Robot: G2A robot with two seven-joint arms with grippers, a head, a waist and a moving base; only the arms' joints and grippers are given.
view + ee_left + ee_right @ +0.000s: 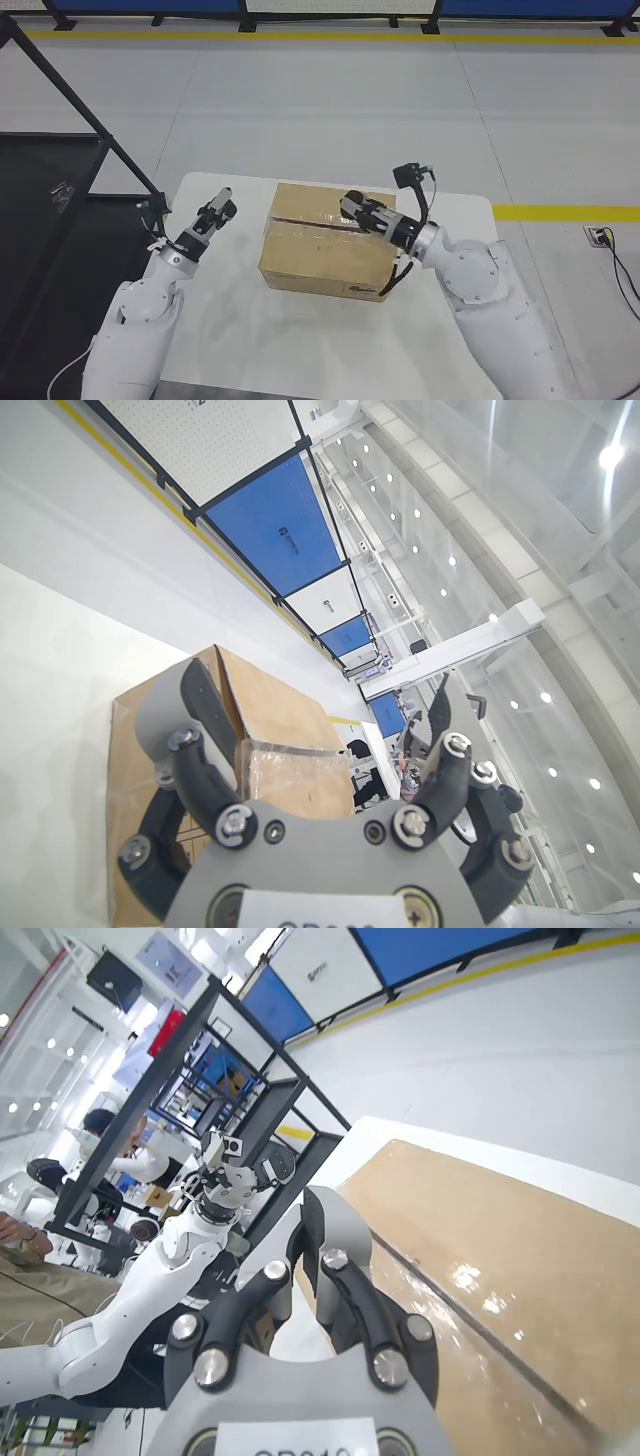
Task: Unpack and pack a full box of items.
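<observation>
A closed cardboard box (325,245) stands in the middle of the white table (240,330), its top seam sealed with clear tape (450,1298). My right gripper (349,206) lies over the box's top near the right end of the seam, and its fingers (312,1223) look shut with nothing in them. My left gripper (222,209) hovers to the left of the box, apart from it, pointing up and past its far side. In the left wrist view this gripper (320,705) is open and empty, with the box (280,720) off to the side, behind its left finger.
A black metal frame (70,110) stands off the table's left side. The table has bare surface in front of the box and to its left. A yellow floor line (565,212) runs to the right of the table.
</observation>
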